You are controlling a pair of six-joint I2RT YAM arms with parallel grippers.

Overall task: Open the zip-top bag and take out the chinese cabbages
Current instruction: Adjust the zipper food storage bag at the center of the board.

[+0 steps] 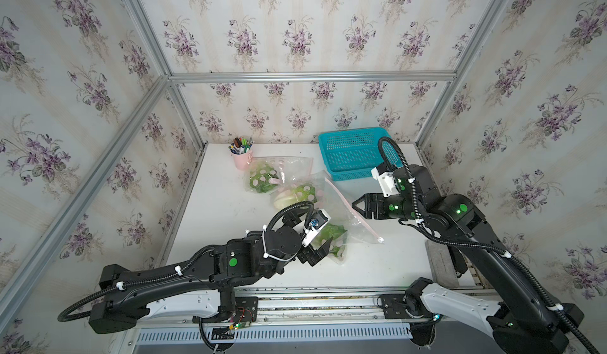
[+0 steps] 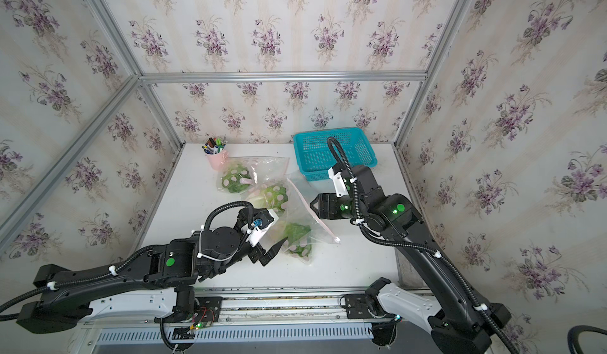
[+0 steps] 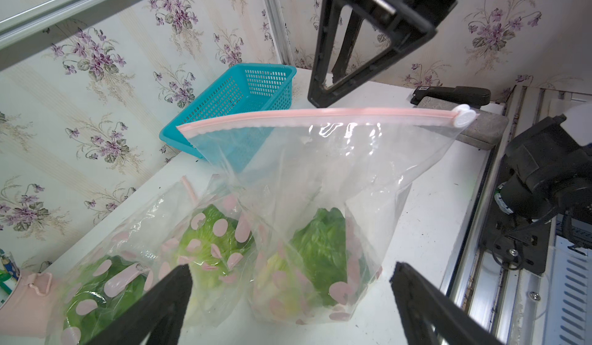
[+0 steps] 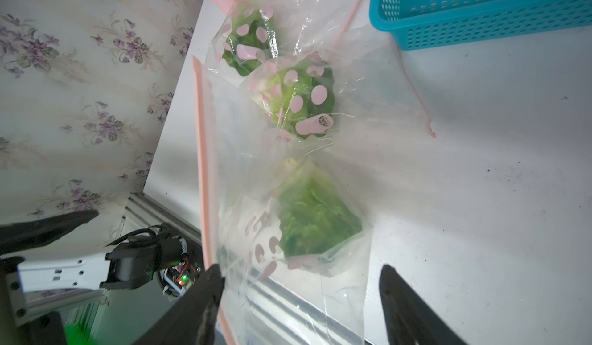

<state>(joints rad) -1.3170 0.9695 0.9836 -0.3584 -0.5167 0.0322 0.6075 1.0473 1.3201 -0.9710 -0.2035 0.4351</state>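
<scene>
Three clear pink-dotted zip-top bags lie on the white table, each holding one of the chinese cabbages. The nearest bag stands up, its pink zip strip on top and a white slider at one end. Whether its mouth is parted I cannot tell. My left gripper is open near this bag's upper part, with the cabbage well below its fingertips. My right gripper is open at the zip strip, and the bag's upper film hangs loose between its fingers.
A teal mesh basket sits at the back right. A pink cup of pens stands at the back left beside the farthest bag. A grey block lies along the table's right edge. Wallpapered walls close in three sides.
</scene>
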